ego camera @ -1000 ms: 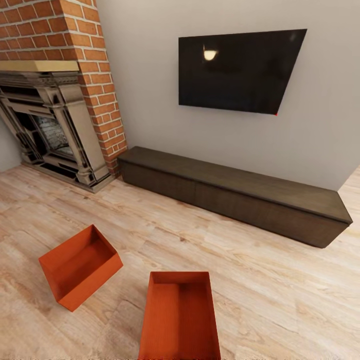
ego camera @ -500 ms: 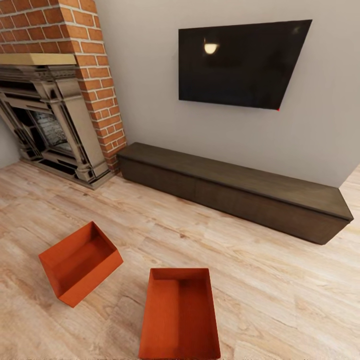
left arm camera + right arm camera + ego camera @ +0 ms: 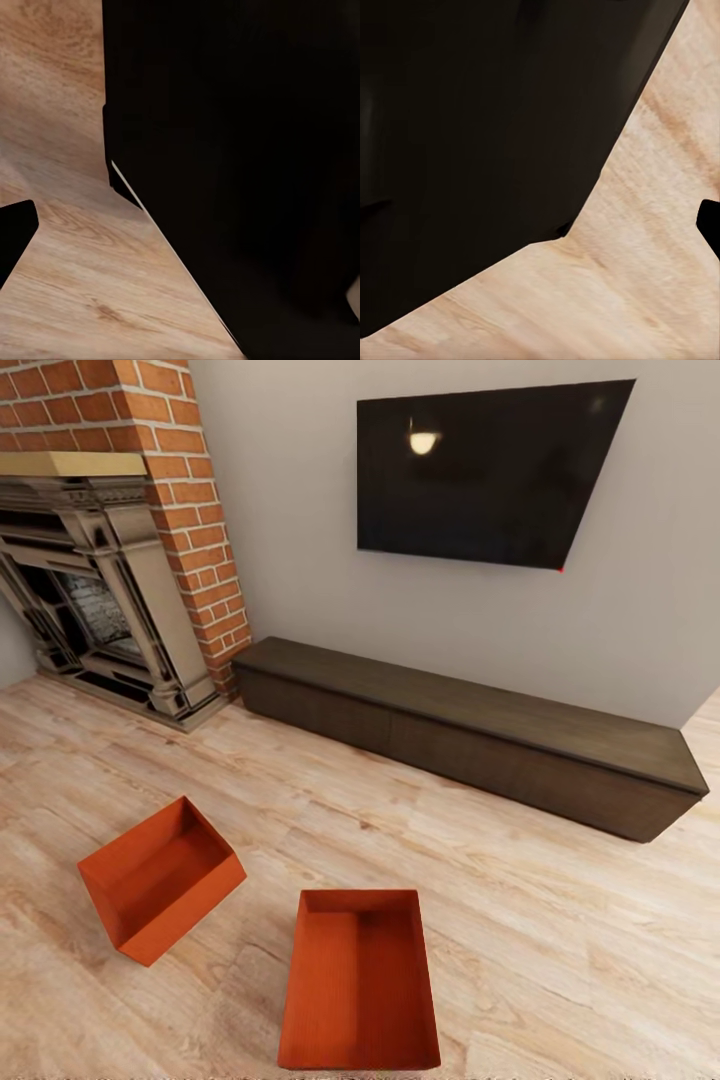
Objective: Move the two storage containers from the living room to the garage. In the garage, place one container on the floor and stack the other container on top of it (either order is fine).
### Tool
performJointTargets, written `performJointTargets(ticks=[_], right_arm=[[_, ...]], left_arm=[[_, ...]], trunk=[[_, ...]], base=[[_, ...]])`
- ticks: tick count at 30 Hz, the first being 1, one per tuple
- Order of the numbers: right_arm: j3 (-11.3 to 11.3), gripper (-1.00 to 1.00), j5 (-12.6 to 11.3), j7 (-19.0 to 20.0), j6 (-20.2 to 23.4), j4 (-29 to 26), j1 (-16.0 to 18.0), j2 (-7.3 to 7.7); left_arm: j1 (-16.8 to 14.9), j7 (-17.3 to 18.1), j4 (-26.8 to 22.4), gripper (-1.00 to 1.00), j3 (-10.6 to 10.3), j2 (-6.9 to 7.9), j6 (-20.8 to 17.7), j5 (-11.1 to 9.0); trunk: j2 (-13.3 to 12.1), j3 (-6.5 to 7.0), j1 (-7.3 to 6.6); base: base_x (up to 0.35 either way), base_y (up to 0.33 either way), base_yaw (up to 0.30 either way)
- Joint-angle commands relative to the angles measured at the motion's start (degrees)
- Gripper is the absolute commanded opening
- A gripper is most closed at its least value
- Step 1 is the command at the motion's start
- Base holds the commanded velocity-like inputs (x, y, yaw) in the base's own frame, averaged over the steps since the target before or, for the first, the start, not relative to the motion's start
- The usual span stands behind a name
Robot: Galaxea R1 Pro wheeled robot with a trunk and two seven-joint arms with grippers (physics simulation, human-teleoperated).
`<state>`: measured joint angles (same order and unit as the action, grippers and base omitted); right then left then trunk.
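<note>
Two orange-red storage containers stand open-topped on the light wood plank floor of the living room. One (image 3: pixel 160 880) sits at the left, turned at an angle. The other (image 3: pixel 360 980) lies close in front of me, lengthwise, near the head view's lower edge. In the left wrist view a black fingertip (image 3: pixel 15 232) shows at the edge over wood planks, beside a large dark body. The right wrist view likewise has a black fingertip (image 3: pixel 710 225) at its edge above the planks. Nothing is seen between either gripper's fingers.
A long low dark-brown cabinet (image 3: pixel 470 740) runs along the grey wall under a black TV (image 3: pixel 480 470). A red brick fireplace (image 3: pixel 100 590) fills the back left corner. Open wood floor (image 3: pixel 560 920) lies to the right of the containers.
The whole head view has shifted: TV, cabinet and containers all sit slightly higher in the picture. The containers keep their places on the floor.
</note>
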<state>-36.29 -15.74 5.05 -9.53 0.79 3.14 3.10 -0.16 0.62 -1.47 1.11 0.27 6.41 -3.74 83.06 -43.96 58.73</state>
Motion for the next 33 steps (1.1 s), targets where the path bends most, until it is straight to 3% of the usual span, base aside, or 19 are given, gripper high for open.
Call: performJointTargets(ticks=[1,19,33], right_arm=[[-0.36,1.00,-0.61,0.31,-0.25,0.09,0.06,-0.01],[-0.36,1.00,-0.61,0.31,-0.27,0.09,0.06,0.04],[-0.40,1.00,-0.52,0.38,-0.16,0.09,0.05,-0.01]], left_arm=[[-0.02,0.07,0.02,1.00,0.05,0.00,0.15,-0.39],[-0.02,0.04,0.03,1.00,0.05,0.00,0.14,-0.39],[-0.02,0.07,0.00,1.00,0.06,0.01,0.13,-0.39]], trunk=[[0.02,-0.13,0.00],[0.02,-1.75,0.00],[0.02,-1.87,0.00]], base=[[0.000,0.000,0.000],[0.000,0.000,0.000],[0.000,0.000,0.000]])
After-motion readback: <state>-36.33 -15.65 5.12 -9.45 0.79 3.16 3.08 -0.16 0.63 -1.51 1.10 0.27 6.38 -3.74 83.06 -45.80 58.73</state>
